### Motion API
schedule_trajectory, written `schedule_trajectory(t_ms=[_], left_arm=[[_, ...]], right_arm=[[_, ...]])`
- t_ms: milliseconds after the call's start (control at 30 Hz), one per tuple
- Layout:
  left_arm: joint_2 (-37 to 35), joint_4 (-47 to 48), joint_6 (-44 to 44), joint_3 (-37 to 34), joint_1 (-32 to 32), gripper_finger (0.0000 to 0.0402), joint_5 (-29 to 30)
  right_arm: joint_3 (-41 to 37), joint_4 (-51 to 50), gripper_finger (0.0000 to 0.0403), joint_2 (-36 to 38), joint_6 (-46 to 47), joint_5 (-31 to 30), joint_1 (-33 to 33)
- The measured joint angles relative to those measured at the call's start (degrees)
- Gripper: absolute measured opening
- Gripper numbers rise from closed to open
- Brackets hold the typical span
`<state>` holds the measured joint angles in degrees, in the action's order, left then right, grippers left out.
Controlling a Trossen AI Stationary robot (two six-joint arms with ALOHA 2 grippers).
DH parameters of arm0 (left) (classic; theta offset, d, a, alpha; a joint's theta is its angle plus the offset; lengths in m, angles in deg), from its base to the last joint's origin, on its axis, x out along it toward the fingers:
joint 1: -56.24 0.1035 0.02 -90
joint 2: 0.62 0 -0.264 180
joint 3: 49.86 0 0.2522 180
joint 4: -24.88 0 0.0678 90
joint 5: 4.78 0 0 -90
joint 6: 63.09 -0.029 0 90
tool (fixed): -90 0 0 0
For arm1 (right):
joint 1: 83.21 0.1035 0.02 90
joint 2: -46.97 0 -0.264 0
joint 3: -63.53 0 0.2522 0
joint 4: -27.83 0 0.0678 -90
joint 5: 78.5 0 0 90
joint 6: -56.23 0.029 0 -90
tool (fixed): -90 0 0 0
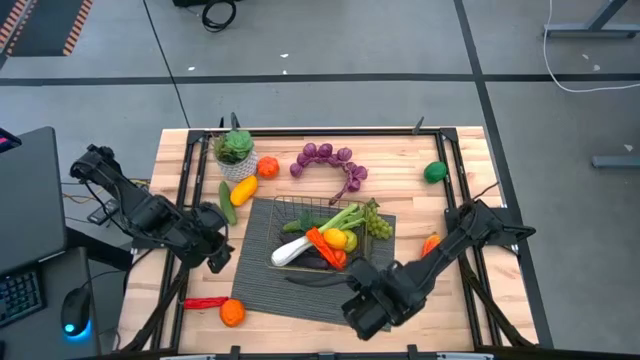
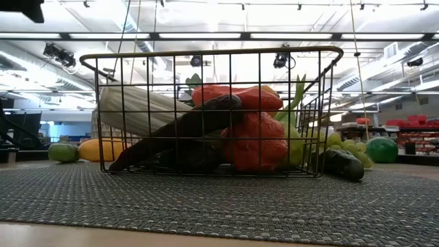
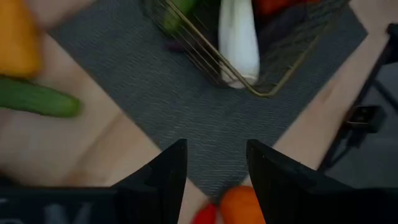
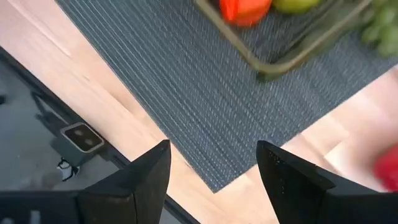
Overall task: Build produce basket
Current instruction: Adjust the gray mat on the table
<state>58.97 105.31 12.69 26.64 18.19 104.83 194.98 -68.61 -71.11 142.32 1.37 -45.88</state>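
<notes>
The wire basket (image 1: 325,235) sits on the dark ribbed mat (image 1: 300,290) in the middle of the wooden table (image 1: 460,160). Inside it lie a white-green leek (image 1: 300,245), an orange carrot (image 1: 322,246), a yellow-green fruit (image 1: 336,238) and a dark eggplant (image 2: 182,130); green grapes (image 1: 378,224) rest at its right edge.

The left gripper (image 1: 218,252) hovers over the mat's left edge, its 2 fingers (image 3: 165,177) apart with nothing between them. The right gripper (image 1: 362,312) hangs over the mat's front right corner, its fingers (image 4: 146,177) partly open and empty.

Other produce lies loose on the table: purple grapes (image 1: 330,160) behind the basket, an orange (image 1: 267,167) beside a potted succulent (image 1: 236,152), a cucumber (image 1: 228,202) and yellow pepper (image 1: 243,190) left of the mat, a green apple (image 1: 435,171) far right, another orange (image 1: 232,313) and a red chili (image 1: 205,302) at the front left.
</notes>
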Motion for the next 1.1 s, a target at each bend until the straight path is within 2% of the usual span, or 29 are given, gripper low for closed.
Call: schedule_trajectory(t_ms=[133, 267, 600, 867, 1100], left_arm=[[0.0, -7.4, 0.5, -4.1, -0.1, 0.0172, -3.9], [0.0, -9.1, 1.9, -6.5, -0.1, 0.0172, -7.3], [0.0, -9.8, 6.1, -9.0, -0.6, 0.0172, -7.4], [0.0, -14.6, 8.3, -9.0, -0.4, 0.0172, -7.3], [0.0, -17.2, 9.3, -9.0, -0.4, 0.0172, -7.2]], right_arm=[[-7.1, 5.7, 0.0242, -0.1, 1.4, 4.3, 1.0], [-11.9, 10.1, 0.0242, -0.1, 1.4, 7.2, 1.3], [-20.7, 17.4, 0.0242, 0.0, 5.9, 5.1, 2.7], [-31.7, 29.0, 0.0242, 0.0, 5.5, 5.4, 3.0], [-37.5, 31.9, 0.0242, 0.0, 2.5, 6.7, 2.8]])
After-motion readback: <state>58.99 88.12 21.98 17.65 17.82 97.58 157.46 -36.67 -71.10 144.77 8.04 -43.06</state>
